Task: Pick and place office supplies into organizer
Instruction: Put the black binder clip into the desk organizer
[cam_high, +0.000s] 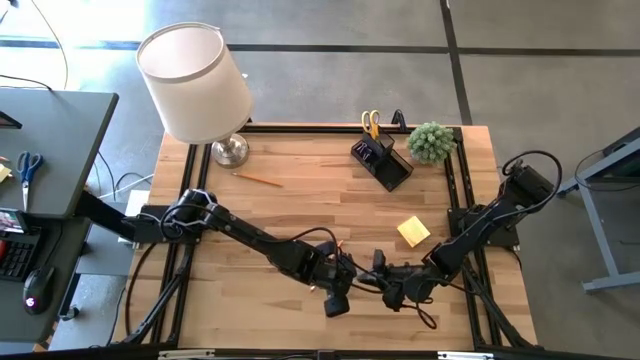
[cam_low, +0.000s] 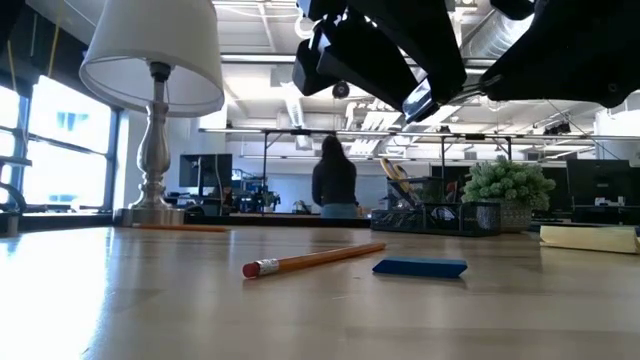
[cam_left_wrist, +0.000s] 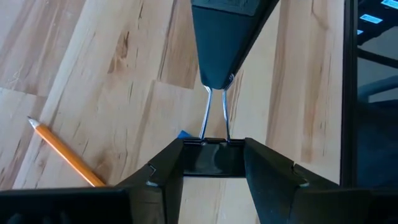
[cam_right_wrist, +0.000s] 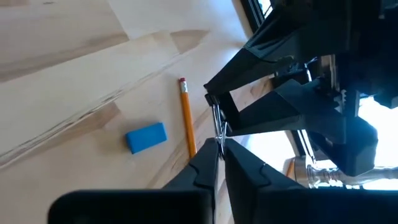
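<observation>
Above the near middle of the wooden desk (cam_high: 300, 190), the left gripper (cam_left_wrist: 212, 163) grasps a small black binder clip (cam_left_wrist: 212, 158) by its body, while the right gripper (cam_right_wrist: 219, 154) pinches its wire handles, apparently mid-handover. The black organizer (cam_high: 385, 160) holds yellow-handled scissors (cam_high: 370, 122); orange pencil (cam_right_wrist: 186, 118), blue eraser (cam_right_wrist: 147, 137) and yellow sticky-note pad (cam_high: 413, 232) remain out.

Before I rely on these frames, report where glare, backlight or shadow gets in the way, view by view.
High view: even light, with only soft shadows on the table. Low view: bright windows behind turn the arms overhead into dark shapes, while the pencil and eraser are well lit. Right wrist view: white glare beside the lamp base. Left wrist view: the binder clip has glinting wire handles.
</observation>
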